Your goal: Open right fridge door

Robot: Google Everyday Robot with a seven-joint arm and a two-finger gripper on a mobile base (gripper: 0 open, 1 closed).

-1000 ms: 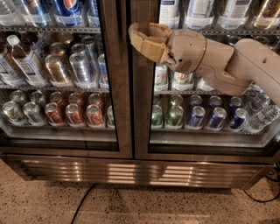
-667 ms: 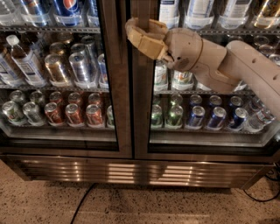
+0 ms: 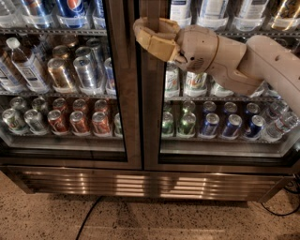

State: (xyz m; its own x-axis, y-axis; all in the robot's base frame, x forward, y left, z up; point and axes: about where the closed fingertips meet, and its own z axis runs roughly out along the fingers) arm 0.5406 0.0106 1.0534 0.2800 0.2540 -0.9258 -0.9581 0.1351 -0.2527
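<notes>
Both fridge doors run off the view at 12 o'clock, so the top-shelf bottles show only their lower halves. The right fridge door (image 3: 206, 117) fills the 3 o'clock half, shut against the left door (image 3: 65, 93), and its outer frame is cut off at the edge. The beige arm (image 3: 262, 61) hides some of the white-and-green cans (image 3: 194, 85) on its middle shelf. Their lettering cannot be read. Below them stand green cans (image 3: 187, 124) and blue cans (image 3: 229, 125), with no brand legible. Behind the left door, a blue can (image 3: 70, 7) at 11 o'clock carries a round red, white and blue emblem, its name out of sight.

The arm enters from 2 o'clock, its upper part cut off, and reaches level toward 9 o'clock. The gripper (image 3: 140, 29) sits near 12 o'clock, in front of the right door's inner frame upright. Its tan fingers (image 3: 154, 44) are closed. Whether they touch the frame cannot be told.

A black cable (image 3: 89, 216) crosses the speckled floor (image 3: 187, 220) at 7 o'clock.
</notes>
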